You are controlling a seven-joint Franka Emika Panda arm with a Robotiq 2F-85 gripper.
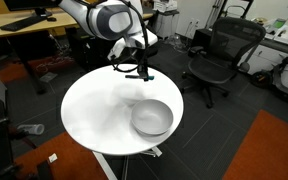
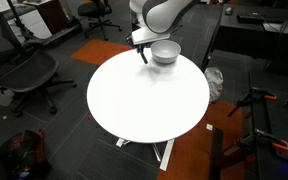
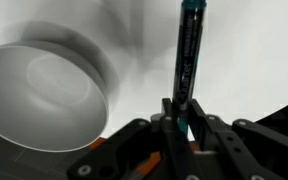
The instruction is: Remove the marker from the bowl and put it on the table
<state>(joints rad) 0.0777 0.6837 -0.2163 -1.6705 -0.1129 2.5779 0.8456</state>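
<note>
The silvery-grey bowl (image 1: 152, 117) sits on the round white table (image 1: 94, 110); it also shows in the other exterior view (image 2: 165, 51) and in the wrist view (image 3: 39, 95), where it looks empty. My gripper (image 1: 144, 74) hangs well above the table beside the bowl, also seen in an exterior view (image 2: 143, 52). In the wrist view the gripper (image 3: 182, 118) is shut on the marker (image 3: 187, 55), a dark stick with a teal section that points away from the jaws over the white tabletop (image 3: 254, 60).
Black office chairs (image 1: 216, 55) and wooden desks (image 1: 24, 35) stand around the table. Another chair (image 2: 24, 70) and a stand with red parts (image 2: 259, 110) are near it on the grey and orange floor.
</note>
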